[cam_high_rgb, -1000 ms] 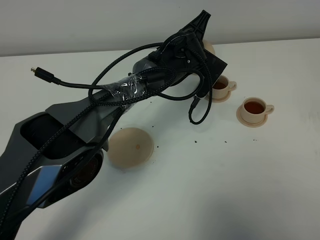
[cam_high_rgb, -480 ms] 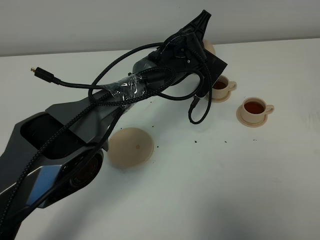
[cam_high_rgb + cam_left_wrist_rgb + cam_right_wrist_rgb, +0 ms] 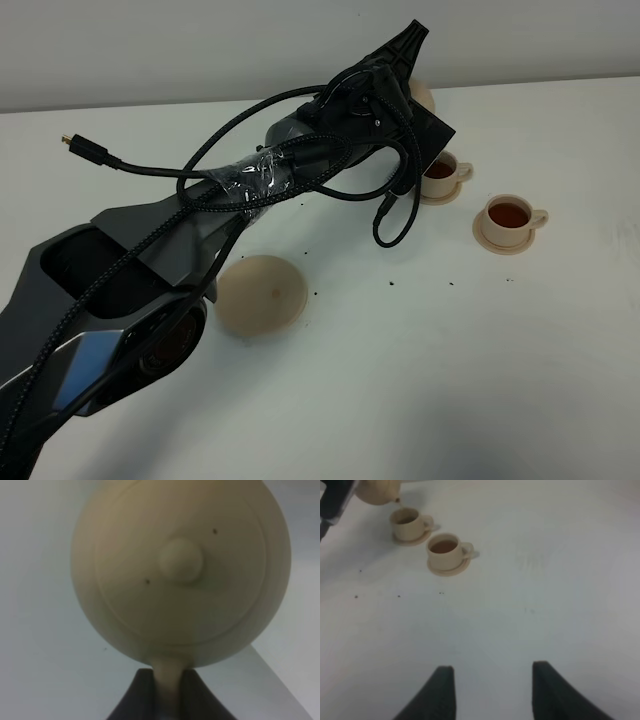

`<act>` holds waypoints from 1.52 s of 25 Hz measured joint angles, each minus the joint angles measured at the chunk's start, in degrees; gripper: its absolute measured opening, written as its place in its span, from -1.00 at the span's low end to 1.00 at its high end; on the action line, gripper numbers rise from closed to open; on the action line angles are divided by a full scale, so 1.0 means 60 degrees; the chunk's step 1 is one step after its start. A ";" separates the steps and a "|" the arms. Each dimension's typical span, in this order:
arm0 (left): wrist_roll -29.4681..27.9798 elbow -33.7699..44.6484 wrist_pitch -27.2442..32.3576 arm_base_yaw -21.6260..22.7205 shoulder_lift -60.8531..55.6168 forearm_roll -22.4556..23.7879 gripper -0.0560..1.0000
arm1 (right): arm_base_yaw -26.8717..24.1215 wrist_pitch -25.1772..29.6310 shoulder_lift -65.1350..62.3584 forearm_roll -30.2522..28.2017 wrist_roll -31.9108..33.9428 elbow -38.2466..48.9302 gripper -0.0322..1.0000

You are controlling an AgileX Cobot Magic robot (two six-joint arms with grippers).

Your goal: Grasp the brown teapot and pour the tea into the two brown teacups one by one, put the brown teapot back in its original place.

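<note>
- The left arm (image 3: 150, 270) fills the near left of the high view: a smooth dark grey shell with angular panels, its braided black cables (image 3: 250, 140) looping over it and bound by a crinkled strip of clear tape (image 3: 255, 172).
- Beside the arm's base lies the flat round saucer disc (image 3: 262, 293), matte pale tan with a tiny dot at its centre, bare on the white table (image 3: 420, 380).
- Small dark specks (image 3: 390, 284) are scattered on the smooth tabletop between the disc and the cups.
- The right gripper (image 3: 490, 692) shows only in its own wrist view, high over bare table; its two dark, tapered fingers stand apart with nothing between them.
- To the right, well apart from the disc, sits the nearer teacup (image 3: 509, 217), small, pale tan, one side handle, on its matching saucer, filled with reddish-brown tea.
- Just beyond it stands the second teacup (image 3: 441, 172) on its own saucer, also holding dark tea, partly hidden by the arm's black wrist block.
- Farthest back, the left gripper (image 3: 169, 692) is clamped on the loop handle of the brown teapot (image 3: 180, 570), which is held off the table just above and behind the second teacup.
- The teapot is squat and round, with a smooth matte pale brown surface, a domed lid ringed by a shallow groove, and a small knob (image 3: 181, 561).
- In the right wrist view its short spout (image 3: 396, 500) hangs just above that cup's rim.
</note>
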 joint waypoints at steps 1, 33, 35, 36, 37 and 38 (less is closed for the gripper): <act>0.0068 0.0000 -0.0048 0.0000 0.0000 -0.0001 -0.60 | 0.0000 0.0000 0.0000 0.0000 0.0000 0.0000 -0.19; 0.0701 0.0000 -0.0140 0.0000 0.0000 -0.0001 -0.60 | 0.0000 0.0000 0.0000 0.0000 0.0000 0.0000 -0.19; 0.0711 0.0000 -0.0140 0.0000 0.0000 -0.0010 -0.60 | 0.0000 0.0000 0.0000 0.0000 0.0000 0.0000 -0.19; 0.0711 0.0000 -0.0140 0.0000 0.0000 -0.0010 -0.60 | 0.0000 0.0000 0.0000 0.0000 0.0000 0.0000 -0.19; 0.0701 0.0000 -0.0140 0.0000 0.0000 -0.0017 -0.60 | 0.0000 0.0000 0.0000 0.0000 0.0000 0.0000 -0.19; 0.0673 0.0000 -0.0140 0.0000 0.0000 -0.0017 -0.60 | 0.0000 0.0000 0.0000 0.0000 0.0000 0.0000 -0.19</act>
